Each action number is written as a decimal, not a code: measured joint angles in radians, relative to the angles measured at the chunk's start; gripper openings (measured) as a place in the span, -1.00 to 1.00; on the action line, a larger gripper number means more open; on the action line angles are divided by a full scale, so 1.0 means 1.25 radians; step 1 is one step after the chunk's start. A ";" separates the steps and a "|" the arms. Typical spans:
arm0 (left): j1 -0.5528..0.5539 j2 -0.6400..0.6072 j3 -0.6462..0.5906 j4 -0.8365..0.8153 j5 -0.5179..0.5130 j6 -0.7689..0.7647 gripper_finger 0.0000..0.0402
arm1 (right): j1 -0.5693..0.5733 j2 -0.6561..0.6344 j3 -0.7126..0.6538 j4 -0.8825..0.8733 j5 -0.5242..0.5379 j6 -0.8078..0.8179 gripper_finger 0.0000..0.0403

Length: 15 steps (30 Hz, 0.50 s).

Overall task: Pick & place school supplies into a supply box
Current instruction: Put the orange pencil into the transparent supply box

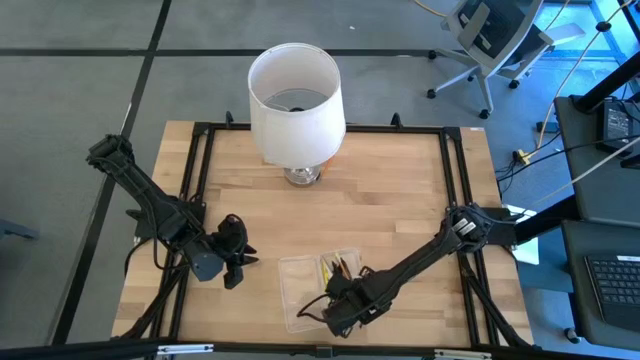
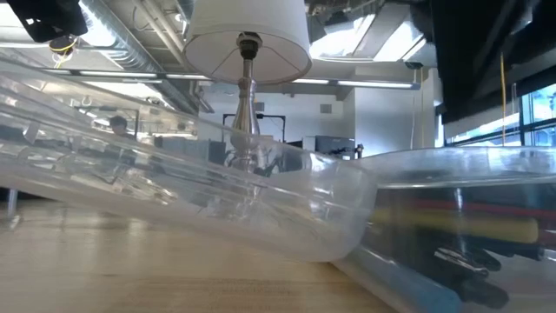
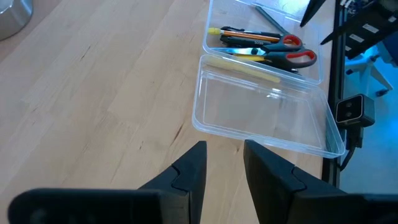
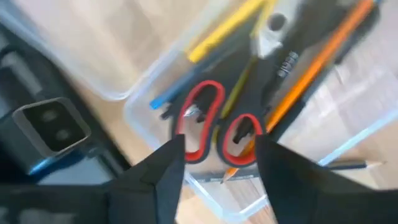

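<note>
The clear supply box (image 1: 300,300) lies open near the table's front edge, its lid (image 3: 261,118) flat beside its tray (image 3: 311,74). In the tray lie red-handled scissors (image 4: 214,121), a yellow pencil (image 4: 221,31), an orange one (image 4: 317,59) and a blue one (image 4: 163,99). My right gripper (image 4: 217,165) hangs open above the scissors' handles, pointing down, a finger on either side and nothing between them. Left of the box, my left gripper (image 3: 224,165) stands open over bare wood, slanting down toward the box.
A lamp with a large white shade (image 1: 295,95) and a metal foot (image 1: 302,176) stands at the table's far middle. A thin dark pencil (image 4: 348,165) shows by the tray's wall. Black frame rails (image 1: 460,180) run along the table's edges. Bare wood (image 1: 390,200) lies between lamp and box.
</note>
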<state>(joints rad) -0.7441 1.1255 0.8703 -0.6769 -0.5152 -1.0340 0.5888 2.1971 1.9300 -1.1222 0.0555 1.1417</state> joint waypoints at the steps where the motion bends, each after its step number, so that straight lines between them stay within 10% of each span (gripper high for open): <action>1: 0.000 0.000 0.000 0.000 0.000 0.000 -0.50 | 0.000 0.000 0.011 -0.004 0.003 -0.039 -0.03; 15: 0.000 0.000 0.000 0.006 0.000 0.000 -0.50 | 0.000 -0.007 0.049 -0.008 0.046 -0.178 -0.04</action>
<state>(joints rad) -0.7441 1.1255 0.8703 -0.6693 -0.5148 -1.0340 0.5888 2.1881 1.9907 -1.1323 0.1128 0.9192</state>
